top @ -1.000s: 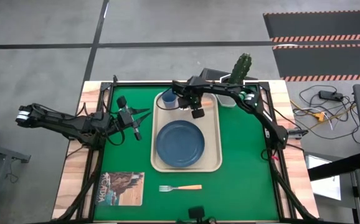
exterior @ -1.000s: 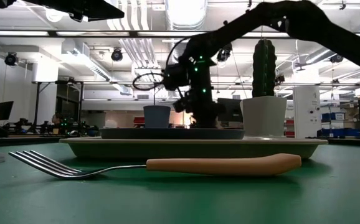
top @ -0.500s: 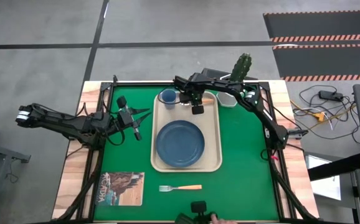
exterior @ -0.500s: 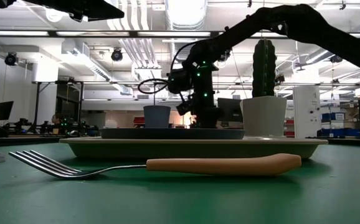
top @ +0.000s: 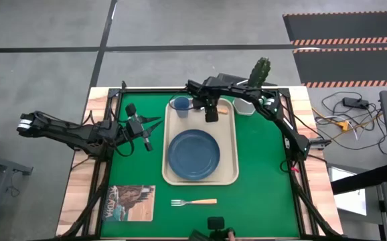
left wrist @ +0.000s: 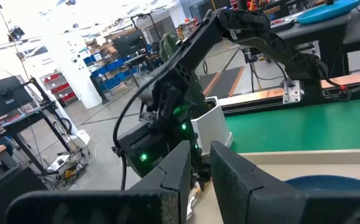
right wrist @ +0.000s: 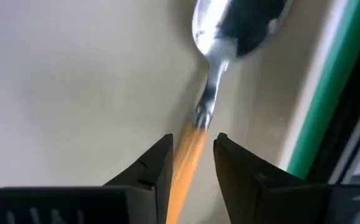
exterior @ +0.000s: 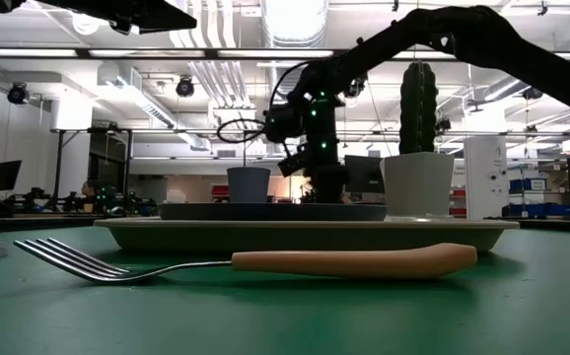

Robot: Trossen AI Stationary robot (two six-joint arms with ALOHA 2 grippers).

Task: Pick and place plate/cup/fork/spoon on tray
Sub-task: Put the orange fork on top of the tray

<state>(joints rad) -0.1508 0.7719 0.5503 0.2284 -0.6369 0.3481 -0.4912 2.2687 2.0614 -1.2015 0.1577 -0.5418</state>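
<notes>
The cream tray [top: 232, 167] holds the dark blue plate [top: 193, 154] and, at its far left corner, the blue cup [top: 180, 104]. My right gripper [top: 211, 115] is over the tray's far end, right of the cup, part open over the spoon [right wrist: 239, 22]. The spoon's silver bowl points toward the tray's rim. The fork [top: 193, 201] lies flat on the green table in front of the tray, and it also shows in the low view [exterior: 354, 260]. My left gripper [top: 145, 128] waits shut above the table, left of the tray. My right gripper has its two fingers open over the spoon's orange handle [right wrist: 191, 140], close to where the handle meets the metal neck. The fingers come from above and lie across the handle. The spoon lies on the tray floor.
A white pot [top: 246, 107] with a tall cactus [top: 260, 70] stands just beyond the tray's far right corner, close to my right arm. A picture-covered booklet [top: 130, 202] lies at the near left. There is open green table to the tray's right.
My right gripper has gone a little toward the table's far edge over the tray, opened a little, and now sits beside the cup.
</notes>
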